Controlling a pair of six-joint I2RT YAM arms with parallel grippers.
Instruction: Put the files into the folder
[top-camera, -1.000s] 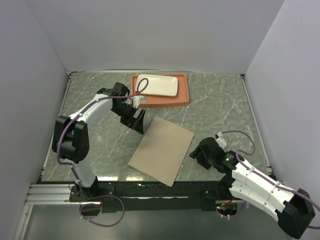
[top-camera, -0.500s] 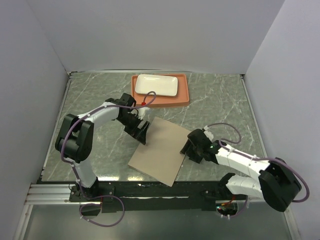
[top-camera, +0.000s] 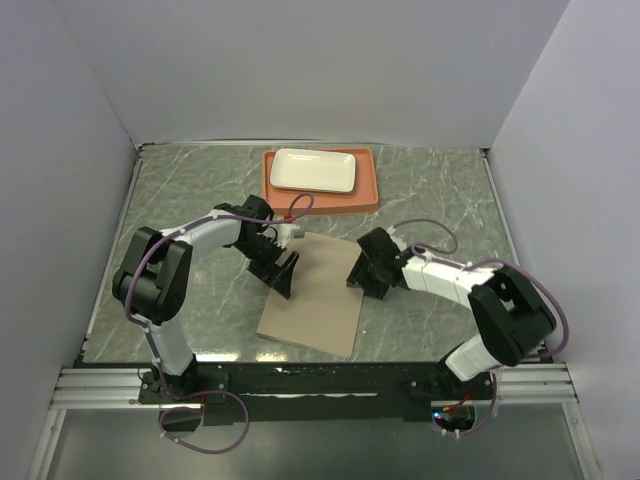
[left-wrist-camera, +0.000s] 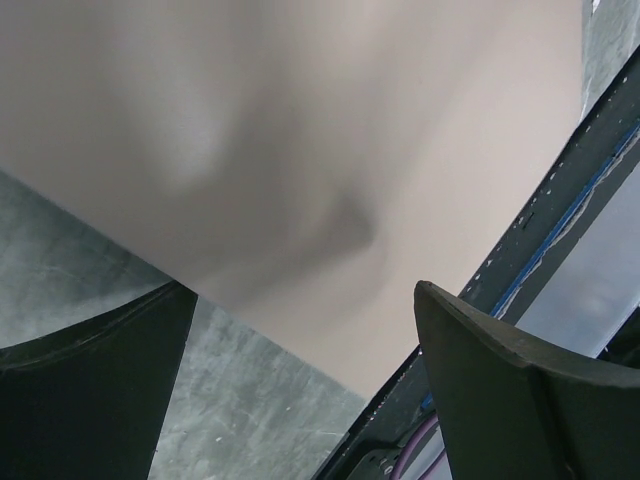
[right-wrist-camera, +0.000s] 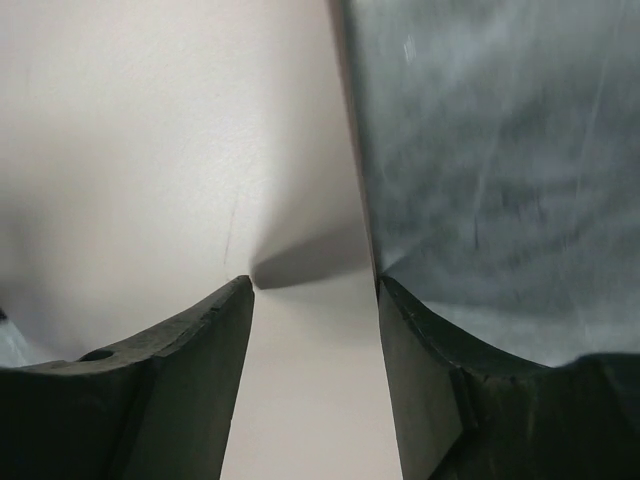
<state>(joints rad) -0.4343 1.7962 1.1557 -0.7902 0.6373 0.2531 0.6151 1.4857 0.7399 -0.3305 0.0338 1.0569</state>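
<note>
Top: folder (top-camera: 315, 295) closed, flat, between left claw (top-camera: 283, 272) and right claw (top-camera: 362, 275). Files unseen. We judge it light, thin, slick; pinch cover's free edge.
Left wrist: jaws wide, empty; folder just ahead.
Right wrist: jaws apart astride folder's edge, gripping nothing.
Since second ago: right claw reached in; folder turned slightly.

Around the folder (top-camera: 318, 300), the left gripper (top-camera: 285, 273) crowds 10 o'clock and the right gripper (top-camera: 360, 275) 2 o'clock. The orange tray (top-camera: 368, 192) with its plate (top-camera: 313, 170) bars 12 — bare table (top-camera: 445, 190) shows toward 1.
</note>
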